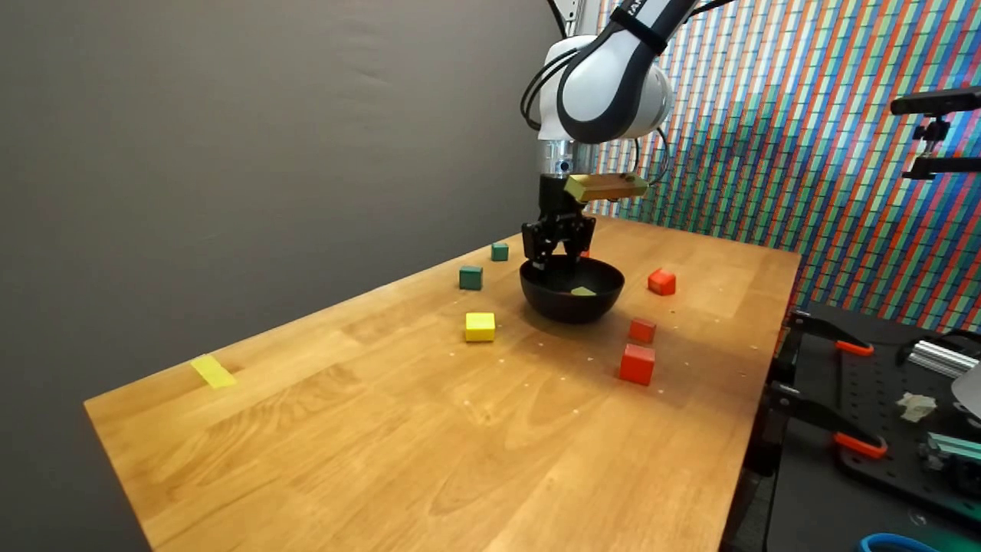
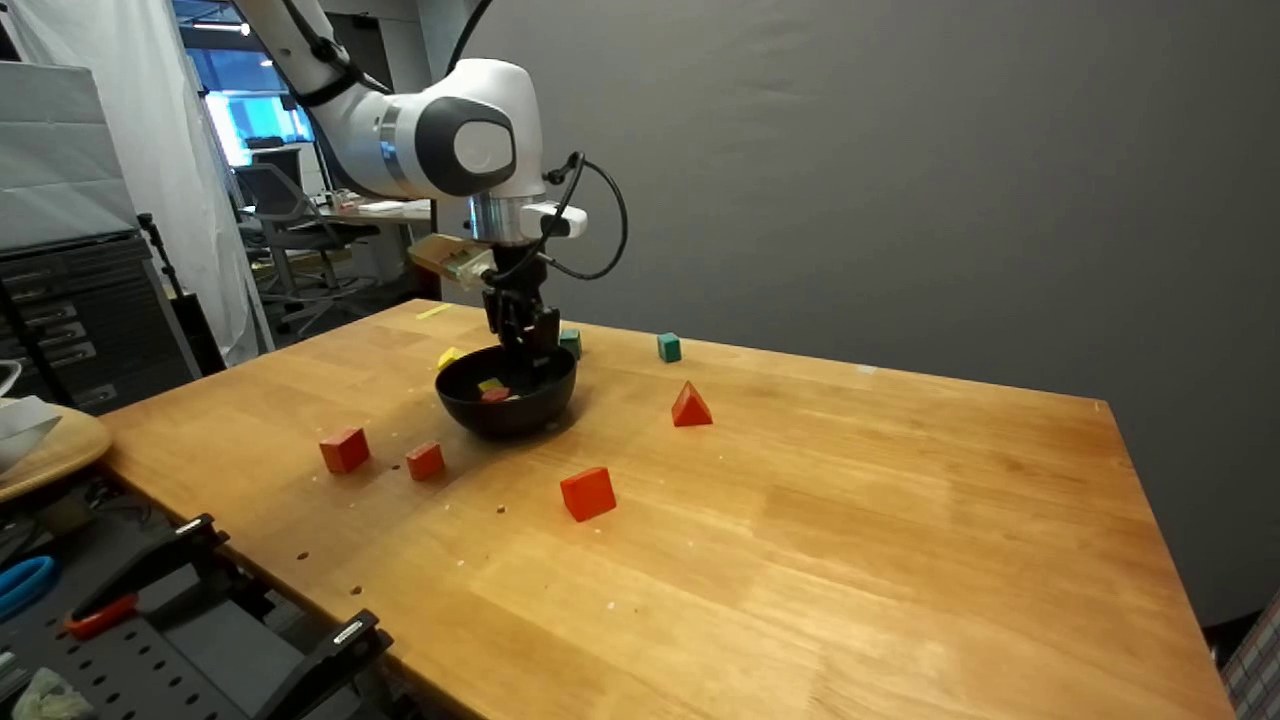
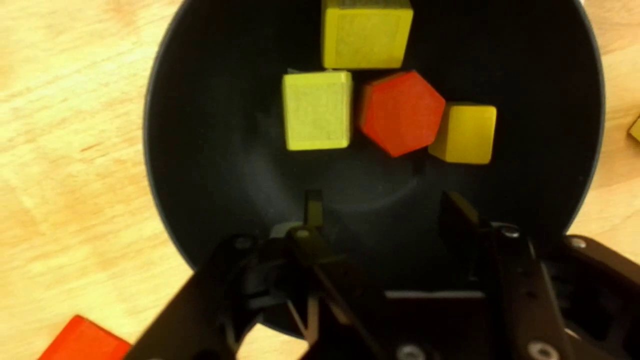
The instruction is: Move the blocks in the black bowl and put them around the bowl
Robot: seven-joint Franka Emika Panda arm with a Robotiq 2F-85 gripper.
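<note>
In the wrist view the floor of the black bowl (image 3: 200, 125) bears a pale yellow block (image 3: 317, 112), a second yellow block (image 3: 367, 40) at the top edge of the view, a red many-sided block (image 3: 402, 115) and an amber block (image 3: 470, 134) close against the red, apparently touching. The gripper (image 3: 385, 210) hangs at the bowl's mouth with its fingers spread wide and nothing but bowl between them; whether the tips touch the bowl I cannot tell. All four pieces look like painted wood, so I expect them light, stiff and hard to harm, with smooth faces that could skate away if pinched off-centre. The pale yellow one seems easiest: grip low across its flat, parallel sides, minding the narrow slot beside the red. The red one's angled sides would probably make it twist unless the pads meet opposite faces squarely, and the amber one likely wants a pinch that forces no finger into the contact. The bowl looks glossy and is probably light, liable to slide on the table (image 1: 383, 460) if nudged. In an exterior view loose red blocks (image 1: 637, 364), a lone yellow block (image 1: 480, 327) and green blocks (image 1: 470, 277) stand around it, with gaps between
</note>
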